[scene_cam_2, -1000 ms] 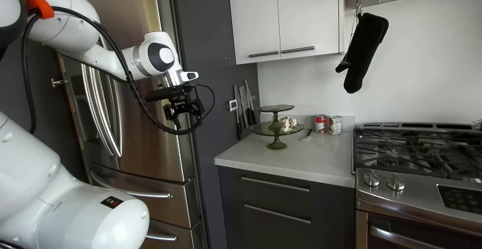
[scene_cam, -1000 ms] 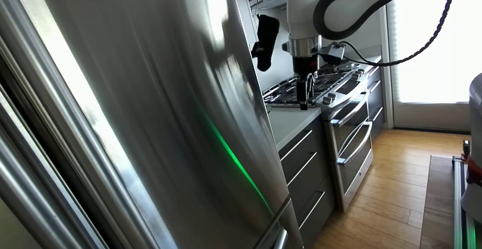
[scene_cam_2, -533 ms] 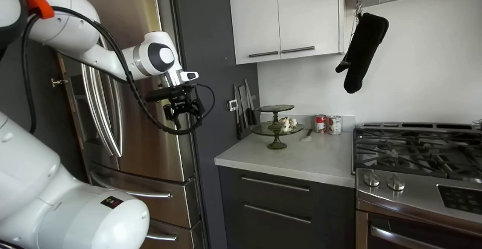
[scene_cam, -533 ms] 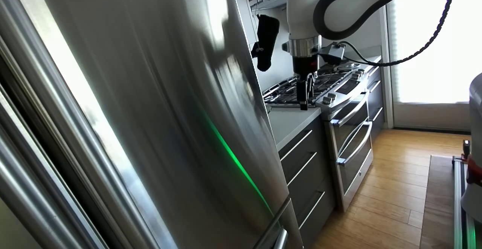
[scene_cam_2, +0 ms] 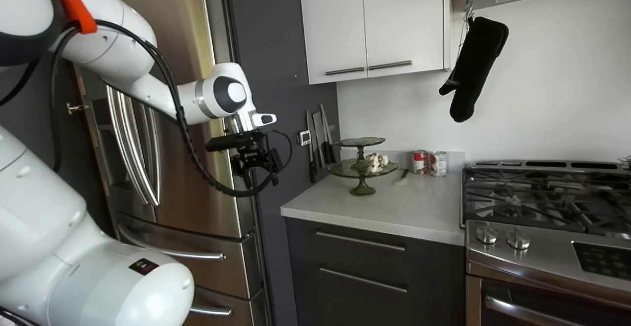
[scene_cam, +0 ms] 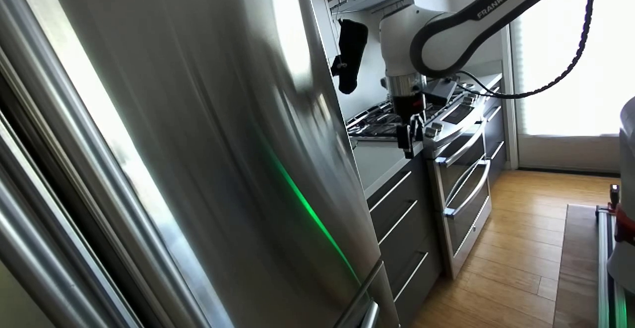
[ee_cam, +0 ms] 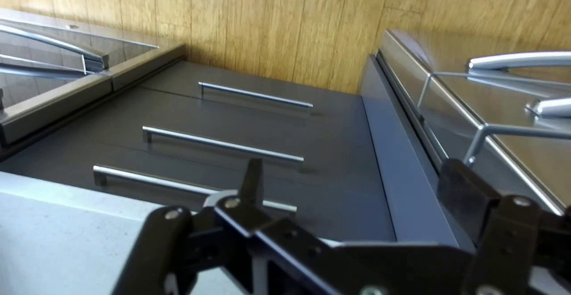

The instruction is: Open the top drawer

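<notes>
The top drawer is shut, a dark grey front under the pale counter. It shows in both exterior views (scene_cam: 378,215) (scene_cam_2: 355,258). Its silver bar handle (scene_cam_2: 360,241) runs horizontally, and also shows in the wrist view (ee_cam: 151,179), nearest the counter edge. My gripper is open and empty, with its fingers wide apart in the wrist view (ee_cam: 354,170). In an exterior view the gripper (scene_cam_2: 261,179) hangs above counter height, left of the drawer and before the fridge side. In the wrist view one finger covers part of the handle; no contact shows.
A steel fridge (scene_cam_2: 197,183) and grey side panel (scene_cam_2: 276,133) stand beside the drawers. The counter (scene_cam_2: 315,207) bears a green tiered stand (scene_cam_2: 362,188) and cans (scene_cam_2: 419,163). A stove (scene_cam_2: 542,257) adjoins it. Lower drawers have matching bar handles (scene_cam_2: 365,280).
The arm has moved down, and rightward in an exterior view, toward the drawers. The gripper now hangs lower and looks slightly turned. The drawers have not moved.
</notes>
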Tool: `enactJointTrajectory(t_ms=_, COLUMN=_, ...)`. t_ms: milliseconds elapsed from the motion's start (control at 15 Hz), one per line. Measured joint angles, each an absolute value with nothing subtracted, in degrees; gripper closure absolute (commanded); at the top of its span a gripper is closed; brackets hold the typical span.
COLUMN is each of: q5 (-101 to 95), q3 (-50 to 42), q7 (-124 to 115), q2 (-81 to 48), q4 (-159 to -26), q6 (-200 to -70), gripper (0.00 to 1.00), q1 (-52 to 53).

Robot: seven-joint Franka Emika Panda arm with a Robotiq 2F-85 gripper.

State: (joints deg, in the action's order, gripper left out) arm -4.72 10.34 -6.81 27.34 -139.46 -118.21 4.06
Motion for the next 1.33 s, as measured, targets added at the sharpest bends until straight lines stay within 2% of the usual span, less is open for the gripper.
enactJointTrajectory(t_ms=267, q5=-16.4, q3=11.9, q7=-11.8, q2=22.4, q4=-144.5, q6=-118.8, gripper=0.0, q1=2.0)
enactJointTrajectory(t_ms=533, q5=-29.4, q3=12.4, q7=-19.9, q2=16.3, q4=-149.2, q6=-126.5, gripper=0.0, q1=-0.6)
enactJointTrajectory(t_ms=1000, q5=-31.5, q3=12.3, q7=-20.8, q2=14.7, q4=-149.3, q6=-127.8, gripper=0.0, q1=-1.1)
enactJointTrajectory(t_ms=1333, q5=-47.1, q3=10.3, q7=-19.7, q2=11.9, q4=-150.2, q6=-135.2, gripper=0.0, q1=-1.6)
